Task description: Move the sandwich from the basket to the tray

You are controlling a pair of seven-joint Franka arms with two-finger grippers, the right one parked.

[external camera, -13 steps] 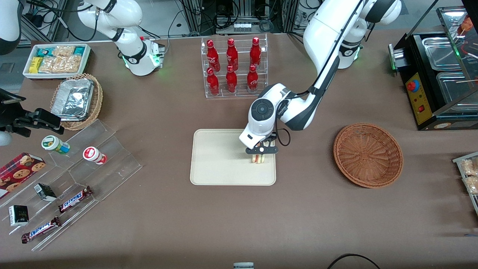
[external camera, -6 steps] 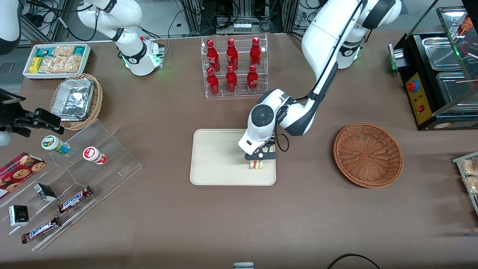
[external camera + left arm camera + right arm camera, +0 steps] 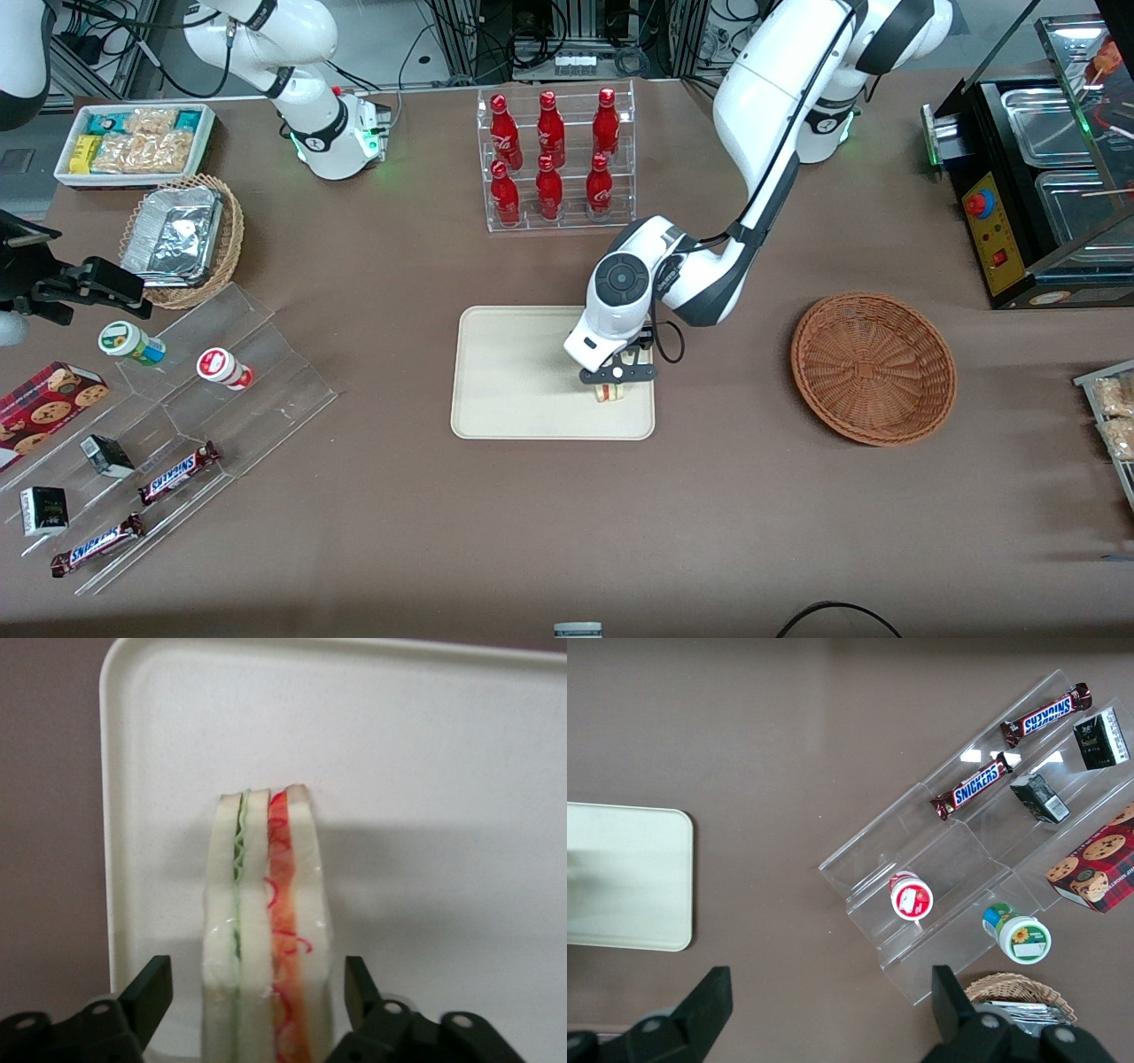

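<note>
The sandwich (image 3: 609, 393) stands on its edge on the cream tray (image 3: 514, 372), near the tray's edge toward the working arm's end. In the left wrist view the sandwich (image 3: 266, 921) shows green and red-orange filling, with the tray (image 3: 425, 771) under it. My left gripper (image 3: 618, 374) is directly above the sandwich. The gripper (image 3: 257, 976) is open, with one finger (image 3: 158, 985) on each side of the sandwich and a small gap at both. The reddish-brown basket (image 3: 873, 368) is empty, toward the working arm's end.
A clear rack of red bottles (image 3: 554, 159) stands farther from the front camera than the tray. An acrylic shelf with snacks (image 3: 177, 416) and a tan basket of foil containers (image 3: 182, 239) lie toward the parked arm's end. A black machine (image 3: 1045, 177) stands at the working arm's end.
My gripper and the sandwich have shifted slightly nearer the front camera. The basket and tray have not moved.
</note>
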